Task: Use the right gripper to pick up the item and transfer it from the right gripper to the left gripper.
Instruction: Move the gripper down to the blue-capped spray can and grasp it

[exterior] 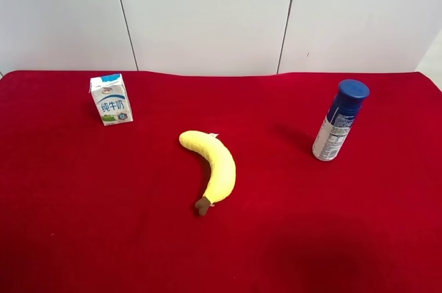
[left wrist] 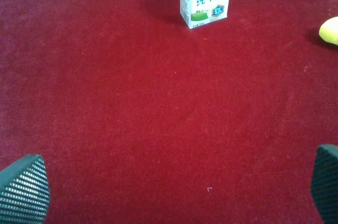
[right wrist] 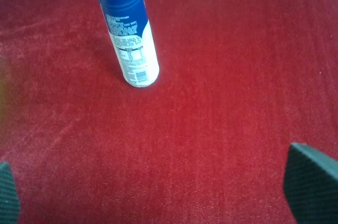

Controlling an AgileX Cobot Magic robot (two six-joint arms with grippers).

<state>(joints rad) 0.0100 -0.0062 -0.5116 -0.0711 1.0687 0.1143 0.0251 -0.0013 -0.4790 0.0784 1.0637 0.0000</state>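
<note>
The step in hand, as I judge it, is bringing the right pincer [right wrist: 158,188] up to the tall white cylindrical bottle with a blue printed label and a wide dark-blue cap [exterior: 340,120]. The bottle stands upright on the red cloth worktop [exterior: 83,224], toward the exterior high view's right, well apart from the curved yellow banana [exterior: 213,165] and the small white-and-blue milk carton [exterior: 111,99]. The right pincer is released, its dark fingertips spread wide around bare cloth, grasping nothing. In the right wrist view the bottle [right wrist: 129,34] lies ahead and is not centred between them. To do this well, the arm should first line up so the bottle sits midway between the jaws, then come in level. It should close on the lower white body and leave the cap end free for the handover. A tall, narrow bottle probably tips if one finger touches first, and the smooth label may slip. The left pincer [left wrist: 174,187] is likewise released and empty over bare cloth, with the carton ahead of it.
</note>
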